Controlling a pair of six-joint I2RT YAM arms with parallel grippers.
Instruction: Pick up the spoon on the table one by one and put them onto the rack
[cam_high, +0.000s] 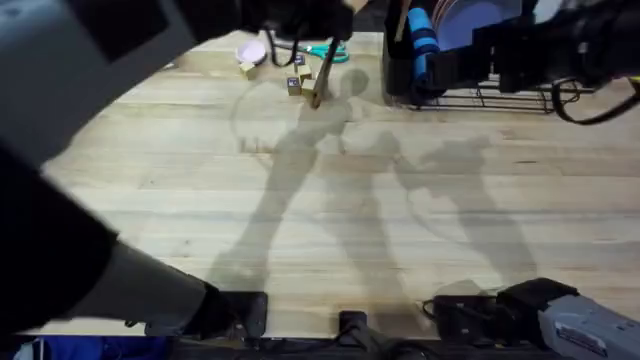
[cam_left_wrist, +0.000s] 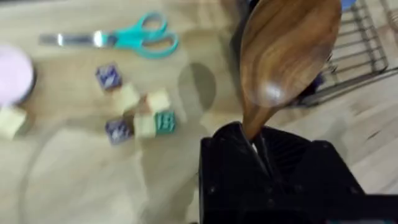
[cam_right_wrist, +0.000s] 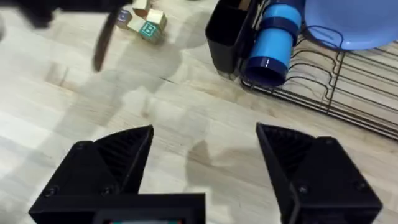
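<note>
The right gripper (cam_right_wrist: 202, 165) hovers over the bare wooden worktop (cam_high: 330, 230) with its jaws spread wide, short of the rack (cam_right_wrist: 348, 93). Just beyond, the black wire rack holds a blue cylinder (cam_right_wrist: 273, 46) beside its black utensil holder (cam_right_wrist: 227, 37). Near that holder, the left gripper (cam_left_wrist: 261, 155) is raised, jaws pinching the wooden spoon (cam_left_wrist: 283, 56). Farther off lie toy blocks (cam_left_wrist: 140, 115) and teal scissors (cam_left_wrist: 127, 40).

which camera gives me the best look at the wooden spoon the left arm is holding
The left wrist view: the spoon shows close, its glossy bowl rising from the left pincer. Overhead, it is a thin brown sliver near the blocks. The right wrist view gives a dark, blurred stick.
</note>
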